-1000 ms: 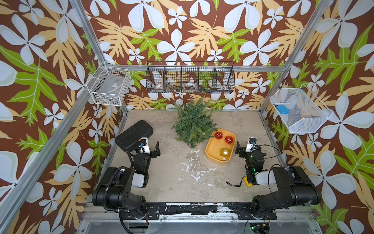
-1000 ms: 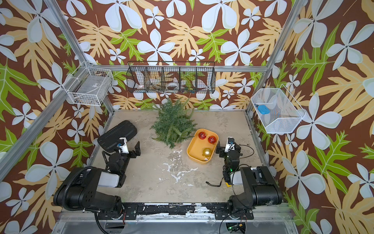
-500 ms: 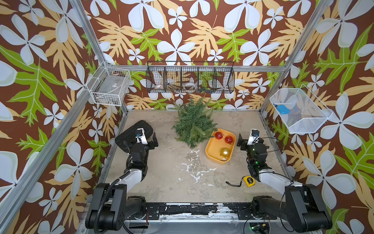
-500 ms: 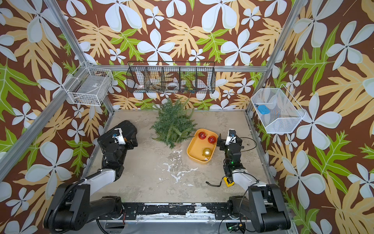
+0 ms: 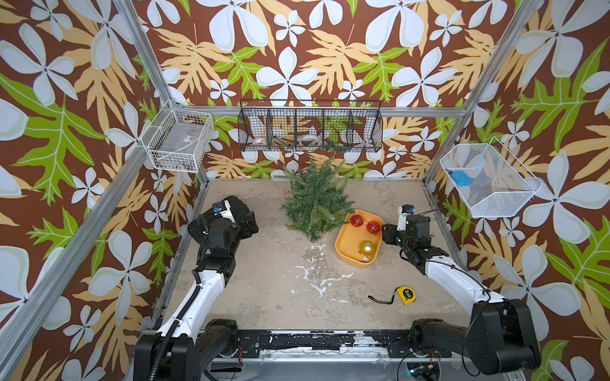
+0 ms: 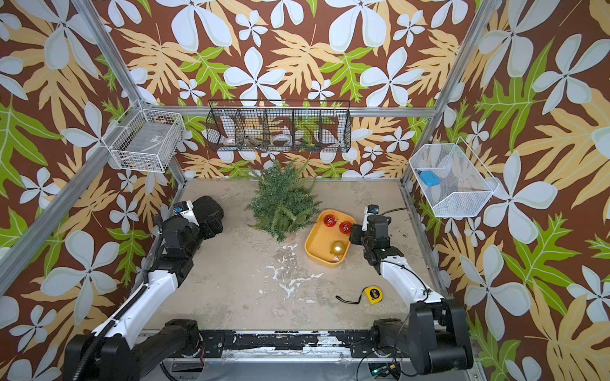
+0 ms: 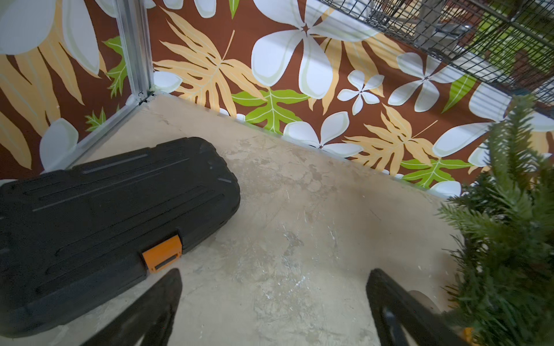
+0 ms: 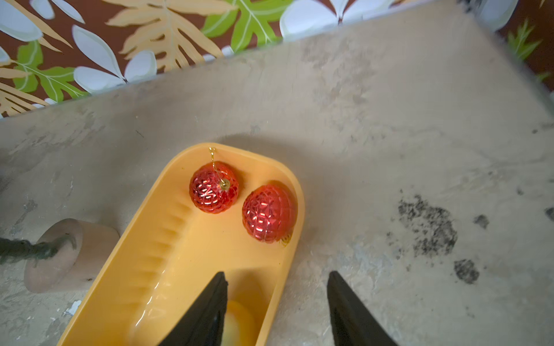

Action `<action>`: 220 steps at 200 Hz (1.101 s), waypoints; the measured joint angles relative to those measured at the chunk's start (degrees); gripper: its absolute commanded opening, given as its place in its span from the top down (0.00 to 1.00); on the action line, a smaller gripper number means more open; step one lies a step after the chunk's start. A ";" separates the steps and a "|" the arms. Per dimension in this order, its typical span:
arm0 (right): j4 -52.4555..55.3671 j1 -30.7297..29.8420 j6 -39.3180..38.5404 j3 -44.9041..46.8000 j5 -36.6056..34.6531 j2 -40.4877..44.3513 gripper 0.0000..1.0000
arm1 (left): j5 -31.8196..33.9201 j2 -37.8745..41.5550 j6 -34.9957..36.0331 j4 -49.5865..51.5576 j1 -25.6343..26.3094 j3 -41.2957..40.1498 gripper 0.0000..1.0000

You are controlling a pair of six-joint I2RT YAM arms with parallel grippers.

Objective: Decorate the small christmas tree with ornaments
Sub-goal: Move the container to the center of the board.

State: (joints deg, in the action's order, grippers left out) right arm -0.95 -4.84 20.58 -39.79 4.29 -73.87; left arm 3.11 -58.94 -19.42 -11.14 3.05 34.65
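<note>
Right wrist view: gold ornament (image 8: 241,323) mostly hidden behind a finger of the right gripper (image 8: 276,274) and cut by the frame edge; small christmas tree (image 8: 21,251) cropped to trunk and wooden base (image 8: 69,254); left wrist view crops the black case (image 7: 105,215).

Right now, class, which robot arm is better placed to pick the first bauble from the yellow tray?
Right: the right gripper hovers open over the edge of the yellow tray, close to a red bauble and the gold bauble. The left gripper is by the black case, left of the Christmas tree.
</note>
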 measured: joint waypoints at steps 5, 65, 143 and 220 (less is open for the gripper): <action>1.29 -0.15 0.52 -0.72 -0.07 -1.05 0.49 | -0.17 0.28 -0.17 0.26 0.00 0.17 0.03; 7.85 -1.14 4.81 -3.34 2.08 -9.62 0.59 | -2.10 1.18 -1.25 1.90 0.00 0.70 0.03; 9.99 -3.69 6.10 -3.37 2.56 -9.99 1.00 | -2.29 1.88 -1.42 2.25 0.00 0.57 0.03; 22.51 -22.18 34.80 3.91 -8.87 7.10 1.00 | -2.25 4.15 -1.42 2.29 0.00 0.15 0.03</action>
State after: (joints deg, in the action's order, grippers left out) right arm 21.56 -27.03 55.37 -35.88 -4.58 -66.76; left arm 0.86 -54.78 -20.84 -8.84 3.05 34.81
